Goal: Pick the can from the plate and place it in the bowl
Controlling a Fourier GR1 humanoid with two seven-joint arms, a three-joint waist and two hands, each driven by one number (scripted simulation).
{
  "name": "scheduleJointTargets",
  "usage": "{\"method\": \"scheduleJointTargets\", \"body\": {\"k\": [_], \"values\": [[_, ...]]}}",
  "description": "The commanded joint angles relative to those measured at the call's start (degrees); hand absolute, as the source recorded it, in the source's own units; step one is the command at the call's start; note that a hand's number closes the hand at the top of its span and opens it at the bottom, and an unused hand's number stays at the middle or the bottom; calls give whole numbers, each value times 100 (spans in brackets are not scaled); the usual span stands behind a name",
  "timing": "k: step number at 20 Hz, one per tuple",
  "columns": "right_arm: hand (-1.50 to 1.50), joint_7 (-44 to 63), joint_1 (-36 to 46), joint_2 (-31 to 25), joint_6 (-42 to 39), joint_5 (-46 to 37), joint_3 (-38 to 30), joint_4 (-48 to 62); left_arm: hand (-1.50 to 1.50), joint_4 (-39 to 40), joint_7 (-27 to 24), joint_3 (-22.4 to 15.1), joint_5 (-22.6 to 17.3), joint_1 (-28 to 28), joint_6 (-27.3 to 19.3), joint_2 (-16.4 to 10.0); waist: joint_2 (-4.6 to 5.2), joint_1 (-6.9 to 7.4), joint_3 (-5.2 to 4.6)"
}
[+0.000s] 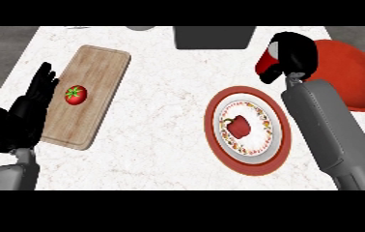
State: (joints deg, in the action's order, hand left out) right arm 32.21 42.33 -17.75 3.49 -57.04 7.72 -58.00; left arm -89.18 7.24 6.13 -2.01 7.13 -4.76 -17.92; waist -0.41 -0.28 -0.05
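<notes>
On my screen the right hand (294, 50) sat near the counter's (164, 124) far right corner, its fingers curled round the can (268, 66), so I counted that hand as closed on it. Only a red part of the can and its light grey end showed, at the hand's left side; the rest was hidden by the fingers. The can was off the plate (212, 122) and well beyond it, held just beside the left edge of the red bowl (342, 64); I could not tell whether it touched the bowl's rim, and it was not inside. The right forearm (324, 124) ran up from the lower edge, past the plate's right side and across part of the bowl. The plate, red at its rim, held a red pepper (240, 126) at its middle. The left hand (34, 96) rested at the view's left edge, fingers straight and pointing up, holding nothing, just beside a wooden board (100, 69). A tomato (76, 94) lay on the board, close to that hand but apart from it. A dark grey box (214, 36) stood at the counter's far edge, between board and bowl
</notes>
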Motion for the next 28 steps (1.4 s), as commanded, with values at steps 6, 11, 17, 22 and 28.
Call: {"method": "scheduleJointTargets", "body": {"k": [6,11,17,22,28], "values": [[150,688,-178,-662,84,-4,-721,-1792,0,-181,145,-6,112,-108,-88,105,12,-35,3],[150,538,2,-1066,-389,364,-1337,-1744,0,108,-134,100,111,-33,53,122,34,21,2],[150,-854,-21,-1142,603,903,-2029,-271,0,153,-22,86,118,204,130,182,60,77,5],[150,-2059,260,-1573,972,1259,-2543,1240,0,-258,69,-93,300,-35,3,336,72,142,9],[150,-3141,761,-1872,1654,1296,-2928,3083,0,-161,-2,-130,277,-44,97,395,127,282,19]]}}
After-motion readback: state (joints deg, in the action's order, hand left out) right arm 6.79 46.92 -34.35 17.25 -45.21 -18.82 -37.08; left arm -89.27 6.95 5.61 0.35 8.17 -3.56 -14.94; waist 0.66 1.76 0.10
